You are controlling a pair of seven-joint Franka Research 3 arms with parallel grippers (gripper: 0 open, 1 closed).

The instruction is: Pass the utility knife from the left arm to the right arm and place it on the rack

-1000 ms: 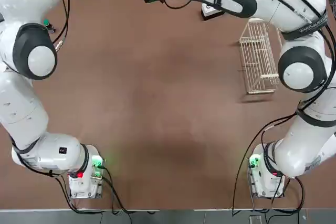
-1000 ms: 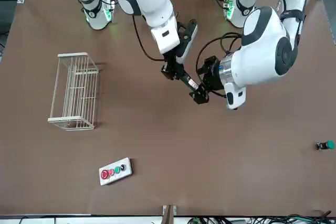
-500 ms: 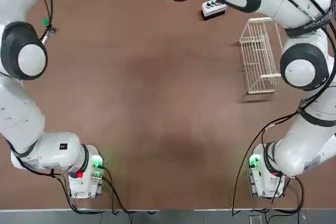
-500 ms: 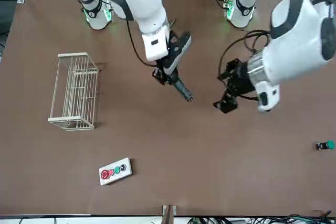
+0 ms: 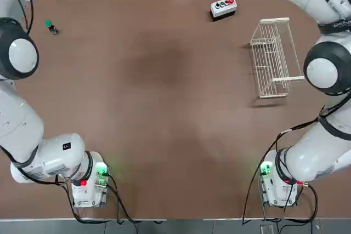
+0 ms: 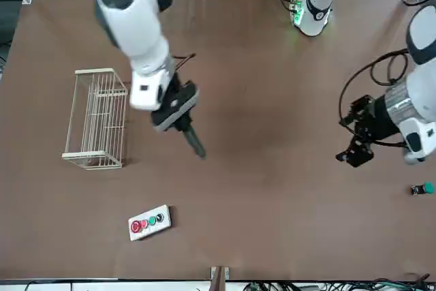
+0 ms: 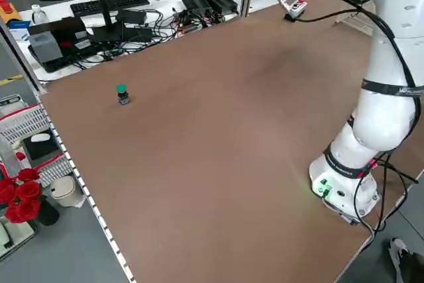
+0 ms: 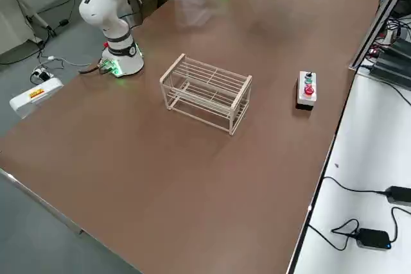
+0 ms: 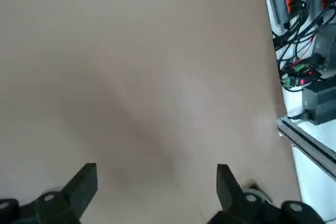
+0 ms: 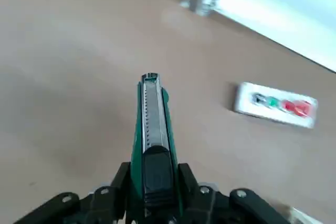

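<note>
The utility knife (image 10: 152, 121), a slim dark green-black stick, is clamped in my right gripper (image 10: 152, 174) and pokes out past the fingers. In the front view the knife (image 6: 194, 142) hangs above the table, a short way from the white wire rack (image 6: 95, 117), with the right gripper (image 6: 178, 110) shut on its upper end. My left gripper (image 6: 354, 151) hovers far off on the robot's left side, open and holding nothing. The left wrist view shows its fingers (image 9: 84, 182) spread wide over bare table. From overhead the rack (image 5: 272, 58) stands at the right.
A white box with coloured buttons (image 6: 150, 223) lies on the far side of the table from the arms' bases, beyond the rack (image 8: 207, 91). A small green-capped knob (image 6: 422, 189) sits at the far left corner. Cables and desk clutter (image 7: 132, 18) line the far edge.
The two grippers, close together at the knife a second ago, have drawn apart. The right one carried the knife toward the rack; the left one swung away to the robot's left, open.
</note>
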